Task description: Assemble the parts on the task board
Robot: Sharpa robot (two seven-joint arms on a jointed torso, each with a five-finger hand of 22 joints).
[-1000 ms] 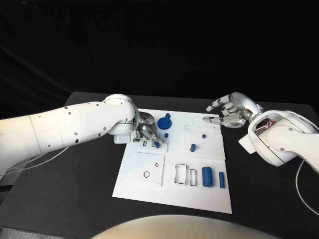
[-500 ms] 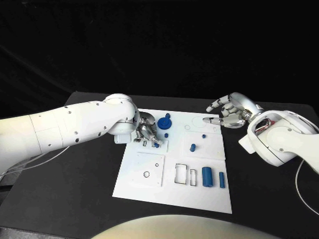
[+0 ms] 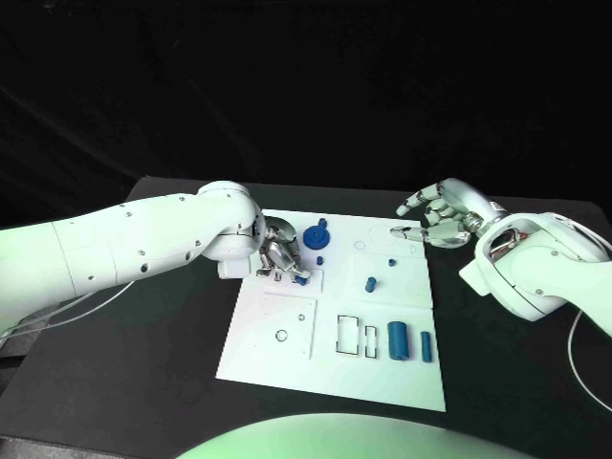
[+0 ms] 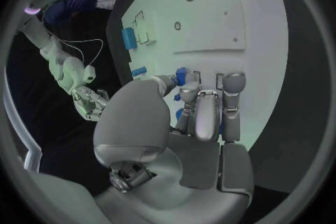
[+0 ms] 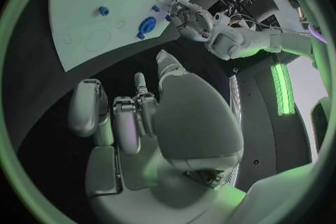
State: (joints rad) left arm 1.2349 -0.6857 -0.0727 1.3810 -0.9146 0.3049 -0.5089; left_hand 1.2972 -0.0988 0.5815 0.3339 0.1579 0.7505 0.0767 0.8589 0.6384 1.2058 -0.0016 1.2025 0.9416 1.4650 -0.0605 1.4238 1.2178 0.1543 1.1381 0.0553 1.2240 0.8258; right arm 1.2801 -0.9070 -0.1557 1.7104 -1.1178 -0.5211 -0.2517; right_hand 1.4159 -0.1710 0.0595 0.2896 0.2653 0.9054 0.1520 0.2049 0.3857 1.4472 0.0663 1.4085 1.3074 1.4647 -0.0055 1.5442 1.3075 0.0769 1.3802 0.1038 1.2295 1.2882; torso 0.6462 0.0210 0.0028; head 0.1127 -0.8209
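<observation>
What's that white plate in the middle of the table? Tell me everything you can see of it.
The task board is a flat white rectangular plate lying on the black table. Its surface carries outlined recesses: rectangles, small circles and square panels. Several blue parts sit on it: a round knobbed piece near the far edge, a small peg mid-board, and two upright-looking blocks near the front right. The left hand rests over its far left corner, fingers at a small blue part; the right hand hovers beyond its far right corner.
</observation>
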